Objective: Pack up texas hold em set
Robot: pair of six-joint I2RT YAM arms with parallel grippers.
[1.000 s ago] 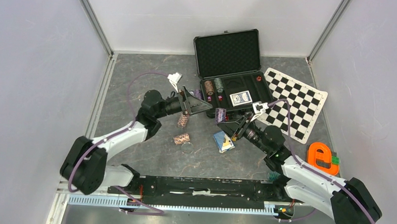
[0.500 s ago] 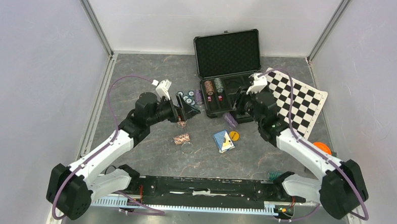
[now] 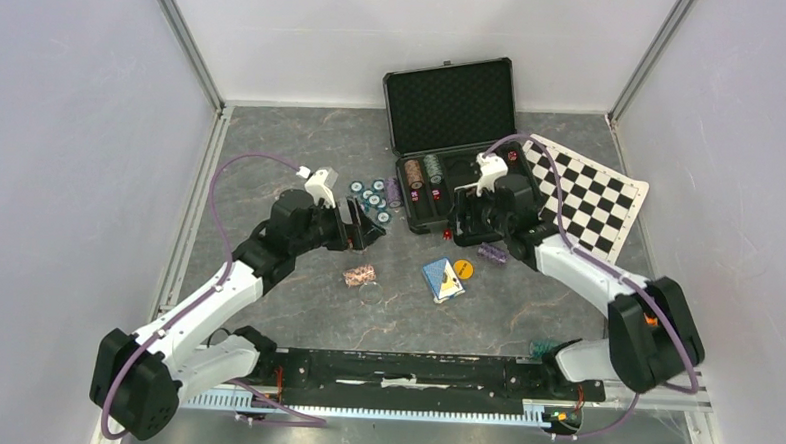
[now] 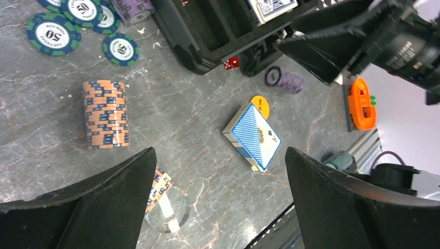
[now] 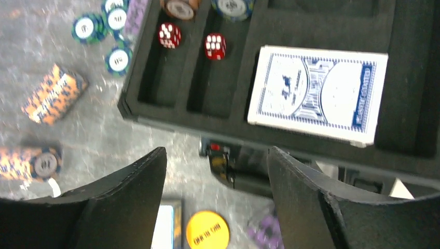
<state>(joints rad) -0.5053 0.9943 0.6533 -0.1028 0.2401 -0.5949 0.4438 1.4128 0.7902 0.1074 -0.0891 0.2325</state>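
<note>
Far centre of bench (image 3: 302, 148), case (image 3: 451, 134) lies open, blue deck (image 5: 317, 93) inside. Left gripper (image 3: 364, 224) jaws wide, empty, over brown-white chips (image 4: 106, 114). Right gripper (image 3: 466, 225) jaws spread, empty, at case's near edge.

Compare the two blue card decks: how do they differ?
The packed deck sits in a case compartment, square to its walls; the loose deck lies askew on the table, beside the yellow button. The packed deck shows much white; the loose deck looks mostly blue. Both lie flat.
</note>
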